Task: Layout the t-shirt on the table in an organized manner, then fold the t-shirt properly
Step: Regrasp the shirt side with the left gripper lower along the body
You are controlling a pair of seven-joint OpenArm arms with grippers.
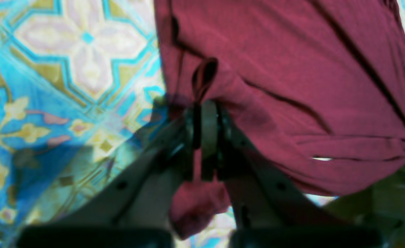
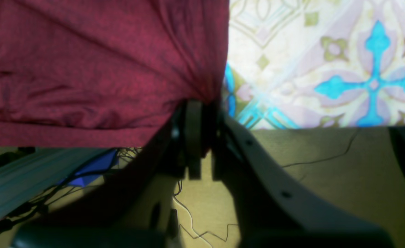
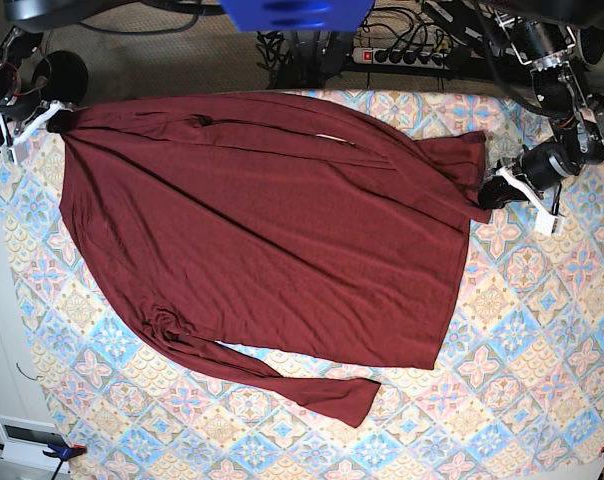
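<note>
The dark maroon t-shirt [image 3: 272,230] lies spread over the patterned table [image 3: 542,330]. One long sleeve trails toward the near edge, and the other is folded across the shirt's far side. My left gripper [image 3: 489,193] is at the shirt's right edge, shut on a pinch of fabric; in the left wrist view the left gripper [image 1: 205,113] has the t-shirt [image 1: 292,69] bunched between its fingers above the table [image 1: 50,86]. My right gripper [image 3: 58,119] holds the far left corner; in the right wrist view the right gripper [image 2: 202,106] is shut on the t-shirt [image 2: 85,62] at the table [image 2: 326,69] edge.
Beyond the table's far edge are a power strip [image 3: 407,55], cables and a blue object [image 3: 297,12]. The floor with loose wires [image 2: 326,179] shows below the right gripper. A white box [image 3: 27,435] sits off the near left corner.
</note>
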